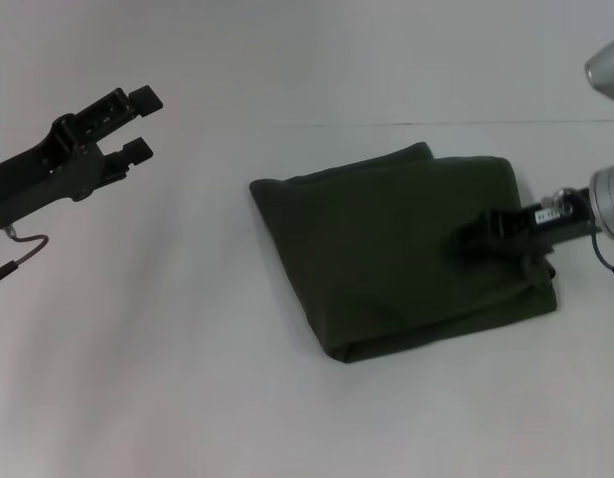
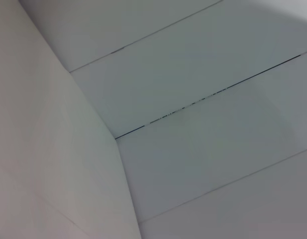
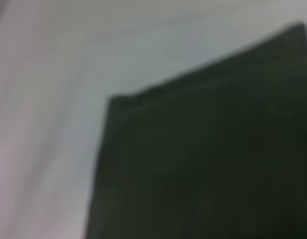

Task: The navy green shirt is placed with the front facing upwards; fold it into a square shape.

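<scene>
The navy green shirt (image 1: 396, 249) lies folded into a rough square on the white table (image 1: 167, 378), slightly right of centre in the head view; no print shows. My right gripper (image 1: 478, 239) hangs low over the shirt's right part, dark against the dark cloth. The right wrist view shows the shirt (image 3: 208, 164) close up with a corner against the table. My left gripper (image 1: 142, 124) is raised at the far left, well clear of the shirt, open and holding nothing.
The left wrist view shows only white panels with thin dark seams (image 2: 193, 104). A thin seam line (image 1: 287, 124) crosses the table behind the shirt. A cable (image 1: 23, 247) hangs under the left arm.
</scene>
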`<move>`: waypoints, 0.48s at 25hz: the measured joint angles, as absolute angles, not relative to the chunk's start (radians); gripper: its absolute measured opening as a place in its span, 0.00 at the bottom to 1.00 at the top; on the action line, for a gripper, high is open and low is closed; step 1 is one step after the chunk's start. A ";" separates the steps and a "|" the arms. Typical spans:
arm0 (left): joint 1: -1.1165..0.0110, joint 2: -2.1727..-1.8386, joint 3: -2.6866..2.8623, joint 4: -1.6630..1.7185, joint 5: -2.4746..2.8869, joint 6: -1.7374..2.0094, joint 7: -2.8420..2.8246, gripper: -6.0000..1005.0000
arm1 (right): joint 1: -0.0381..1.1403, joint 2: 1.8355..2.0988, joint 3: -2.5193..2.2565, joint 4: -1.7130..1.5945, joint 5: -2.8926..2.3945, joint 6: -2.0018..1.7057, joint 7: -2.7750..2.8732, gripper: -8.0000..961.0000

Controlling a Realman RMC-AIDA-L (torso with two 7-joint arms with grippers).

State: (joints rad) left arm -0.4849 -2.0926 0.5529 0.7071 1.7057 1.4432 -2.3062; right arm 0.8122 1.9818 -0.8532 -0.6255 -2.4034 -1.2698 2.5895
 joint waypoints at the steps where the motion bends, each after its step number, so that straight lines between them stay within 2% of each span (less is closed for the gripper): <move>1: -0.485 -2.093 0.553 0.707 1.706 1.444 -2.306 0.94 | 0.811 1.981 -0.854 -0.626 -2.440 -1.272 2.604 0.48; 8: -0.485 -2.094 0.554 0.707 1.706 1.446 -2.306 0.95 | 0.759 1.950 -0.846 -0.732 -2.676 -1.254 2.738 0.49; 12: -0.485 -2.095 0.554 0.707 1.706 1.447 -2.306 0.95 | 0.718 1.947 -0.819 -0.840 -2.684 -1.272 2.759 0.49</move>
